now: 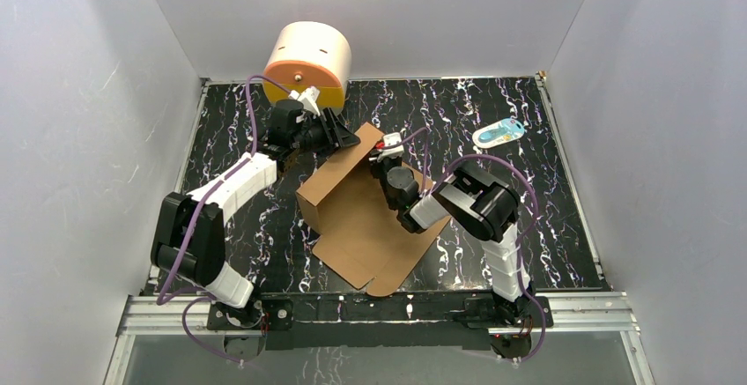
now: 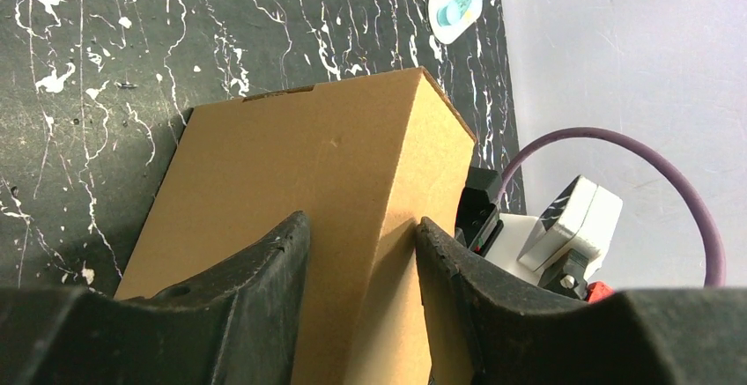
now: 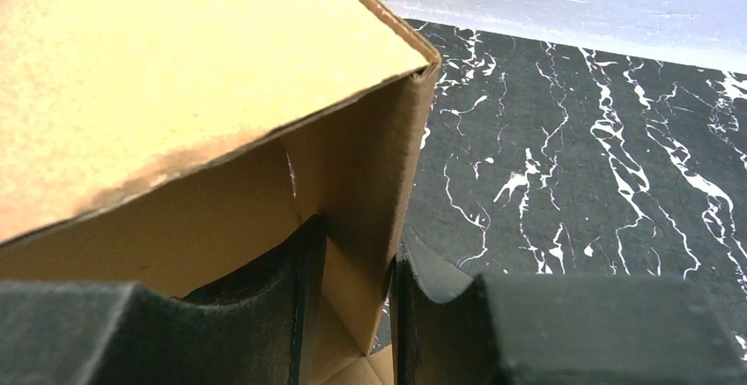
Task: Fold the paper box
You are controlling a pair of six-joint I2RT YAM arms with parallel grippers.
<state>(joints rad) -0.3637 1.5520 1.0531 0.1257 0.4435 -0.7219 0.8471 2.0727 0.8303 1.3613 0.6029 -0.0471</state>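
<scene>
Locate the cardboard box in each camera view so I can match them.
Top external: cardboard box at centre, between both arms.
Left wrist: cardboard box fills the middle, between the left gripper fingers.
Right wrist: cardboard box upper left, flap in the right gripper.
Shared landmark: the black marbled table.

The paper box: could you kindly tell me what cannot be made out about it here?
Top external: the paper box has its far end hidden by the left gripper and right gripper.
Left wrist: its near part is covered by the gripper and cut off by the bottom edge.
Both wrist views: whether either gripper actually squeezes; contact faces hidden.
</scene>
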